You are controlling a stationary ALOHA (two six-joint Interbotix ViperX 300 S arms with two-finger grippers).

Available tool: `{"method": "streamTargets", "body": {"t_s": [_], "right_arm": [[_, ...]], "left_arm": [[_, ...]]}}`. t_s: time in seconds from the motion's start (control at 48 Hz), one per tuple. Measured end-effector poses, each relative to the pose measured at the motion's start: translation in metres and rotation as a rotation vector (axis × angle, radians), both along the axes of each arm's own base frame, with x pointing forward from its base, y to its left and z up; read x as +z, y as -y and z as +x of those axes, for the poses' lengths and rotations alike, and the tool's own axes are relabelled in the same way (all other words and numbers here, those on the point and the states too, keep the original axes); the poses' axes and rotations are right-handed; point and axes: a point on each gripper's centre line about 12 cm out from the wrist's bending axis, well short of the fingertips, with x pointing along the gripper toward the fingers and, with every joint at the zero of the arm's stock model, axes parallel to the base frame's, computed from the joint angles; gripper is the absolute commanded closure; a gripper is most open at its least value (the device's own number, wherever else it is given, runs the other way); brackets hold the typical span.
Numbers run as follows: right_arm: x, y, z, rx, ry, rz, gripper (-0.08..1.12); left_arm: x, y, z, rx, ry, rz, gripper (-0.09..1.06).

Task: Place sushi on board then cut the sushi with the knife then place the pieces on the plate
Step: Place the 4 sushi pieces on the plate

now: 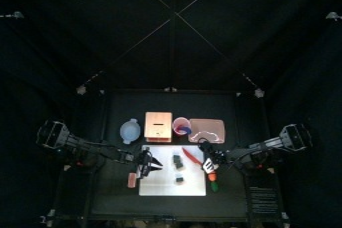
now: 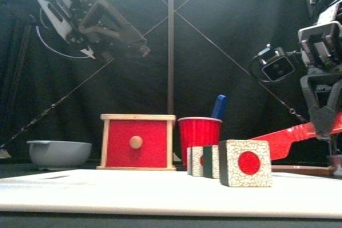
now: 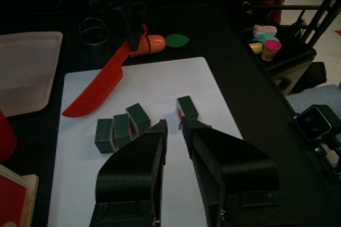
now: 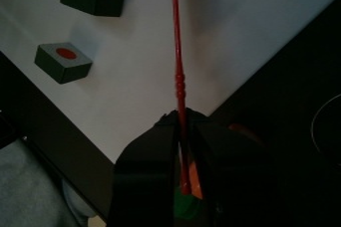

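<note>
The sushi roll lies in separate dark green blocks on the white board (image 1: 187,187). Three blocks (image 3: 123,126) sit together and a single block (image 3: 188,109) lies just past my left gripper (image 3: 176,124), which hovers over the board, slightly open and empty. A block with a red centre (image 2: 247,163) faces the front, with others (image 2: 207,160) behind it. My right gripper (image 4: 182,121) is shut on the red knife (image 4: 174,42). Its blade reaches across the board (image 4: 134,32) beside the red-centred block (image 4: 63,59). The pink plate (image 1: 207,129) lies behind the board.
Behind the board stand a wooden box with a red drawer front (image 2: 138,142), a red cup (image 2: 201,132) holding a blue knife (image 2: 218,105), and a blue-grey bowl (image 2: 59,152) at the left. The front of the board is bare.
</note>
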Motion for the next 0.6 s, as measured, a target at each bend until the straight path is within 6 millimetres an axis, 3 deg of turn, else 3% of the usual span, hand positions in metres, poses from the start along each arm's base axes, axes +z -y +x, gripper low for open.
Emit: {"method": "streamTargets", "body": {"t_s": [0.333, 0.604], "right_arm": [[-0.011, 0.001, 0.001, -0.014, -0.044, 0.001, 0.34], [0.0, 0.013, 0.005, 0.006, -0.024, -0.064, 0.32]], "left_arm": [[-0.005, 0.0, -0.003, -0.001, -0.015, 0.002, 0.34], [-0.008, -0.001, -0.005, 0.001, -0.023, 0.003, 0.34]]}}
